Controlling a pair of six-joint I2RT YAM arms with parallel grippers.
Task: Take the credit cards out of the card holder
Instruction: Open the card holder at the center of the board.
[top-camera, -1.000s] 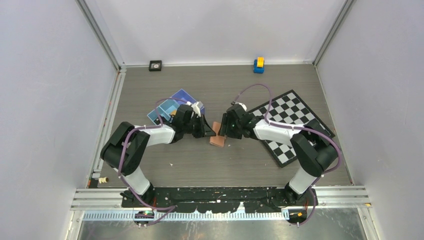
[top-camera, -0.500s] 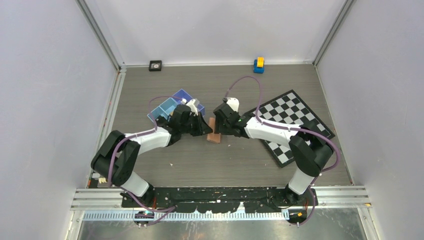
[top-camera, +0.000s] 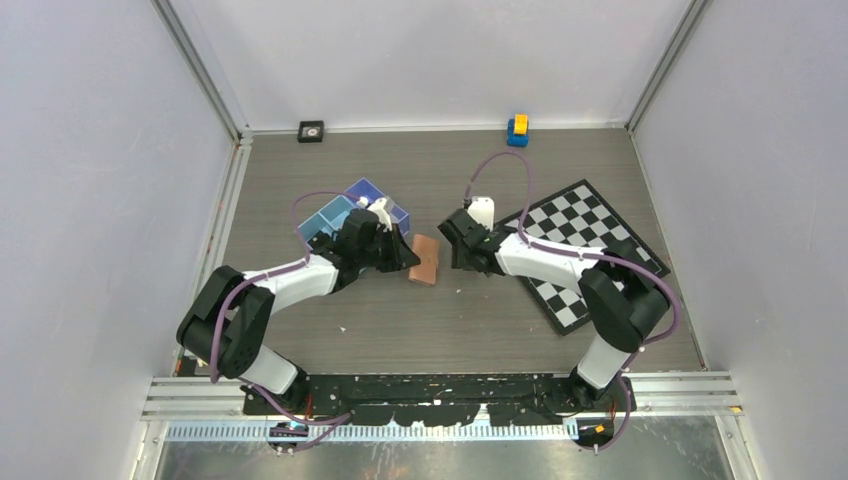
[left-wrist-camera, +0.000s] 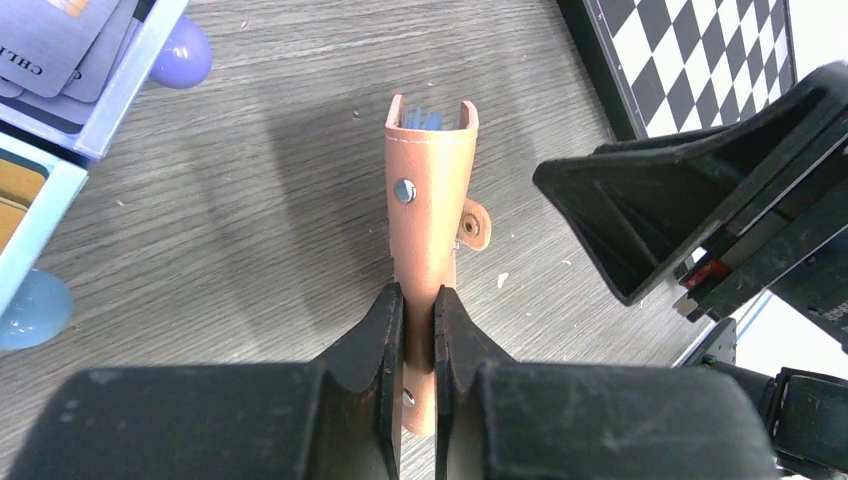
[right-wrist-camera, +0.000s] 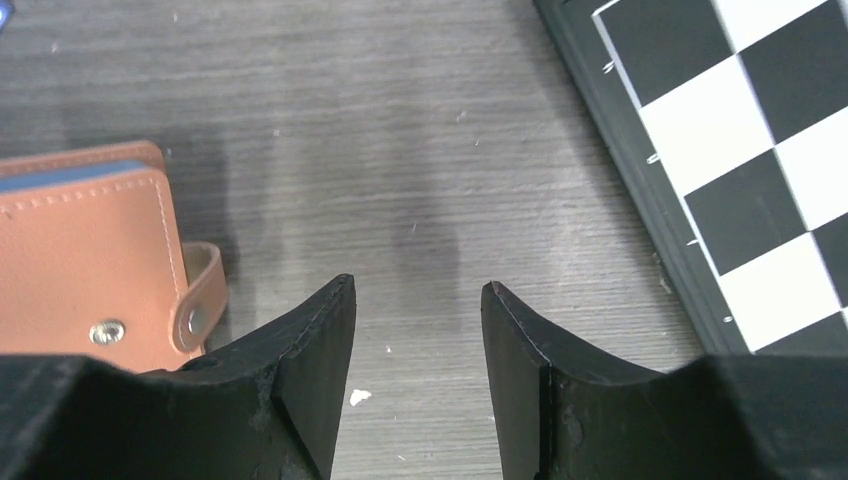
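Since the frame half a second back, the right claw (top-camera: 455, 252) has drawn away from the card holder (top-camera: 424, 260) toward the right of the top view, and a strip of bare worktop (top-camera: 420, 330) now shows between them. Its wrist view shows it spread wide with nothing between the fingers, the holder lying just off its left finger at the lower left of that frame. The left claw (left-wrist-camera: 418, 300) is pinched narrow on the near end of the holder and holds it on edge, the far end pointing to the top of its wrist view. The strap tab (left-wrist-camera: 471, 227) looks unfastened and hangs clear of the stud (left-wrist-camera: 404, 190). At the open far end, blue edges of the credit cards (left-wrist-camera: 428, 119) show inside the leather, so by my judgement none has come out and the whole pulling step is left. Further off, at the upper left of the left wrist view, a blue tray (left-wrist-camera: 112, 112) holds printed cards; whether they belong to the holder I cannot tell. The checkered board (top-camera: 585, 250) lies at centre right of the top view.
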